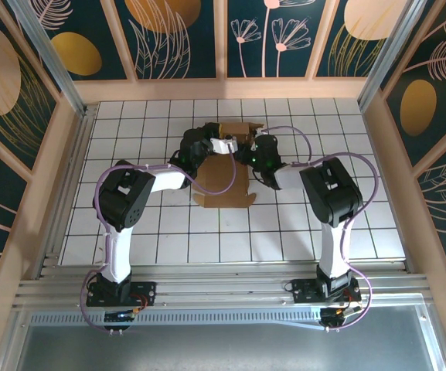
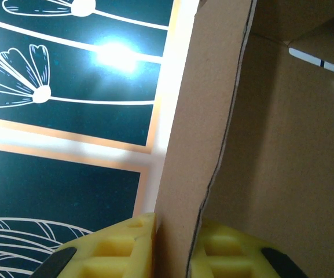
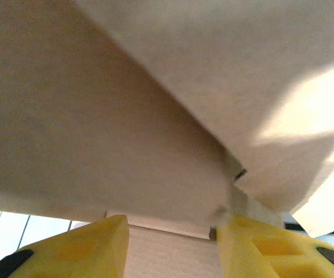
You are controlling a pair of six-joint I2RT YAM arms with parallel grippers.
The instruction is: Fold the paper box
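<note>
Left gripper [image 2: 175, 225] pinches a paper box [image 2: 213, 116] flap; right gripper [image 3: 172, 227] straddles cardboard.

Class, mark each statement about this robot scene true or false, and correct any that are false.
1. The left gripper pinches a flap of the plain brown cardboard paper box between its yellow fingers. True.
2. The paper box rests on a bare wooden table. False: the table is white with a dark grid of tile lines.
3. Cardboard sits between the yellow fingers of the right gripper. True.
4. The paper box is a finished, closed box. False: its near part lies flat as an open sheet, and both arms are working at its far end.
</note>
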